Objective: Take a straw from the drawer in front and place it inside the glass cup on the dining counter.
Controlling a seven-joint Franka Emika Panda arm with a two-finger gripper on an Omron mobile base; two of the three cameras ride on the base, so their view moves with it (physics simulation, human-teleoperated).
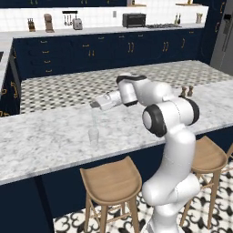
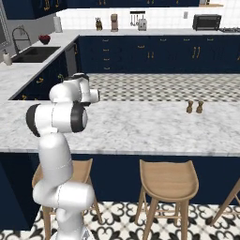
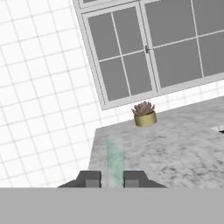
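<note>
Straw (image 3: pixel 115 159) between pincer (image 3: pixel 113 179) tips (upright).

White tiled wall (image 1: pixel 100 16) runs along 12 o'clock above navy cabinets (image 1: pixel 104 52). Toaster oven (image 1: pixel 134 20) sits on the far worktop, sink (image 2: pixel 35 54) at 10 o'clock. Patterned floor (image 1: pixel 82 88) lies mid-room. Two wooden stools (image 2: pixel 168 180) stand at 6 o'clock. A grey-paned window (image 3: pixel 153 48) rises behind a potted succulent (image 3: pixel 144 113).
</note>
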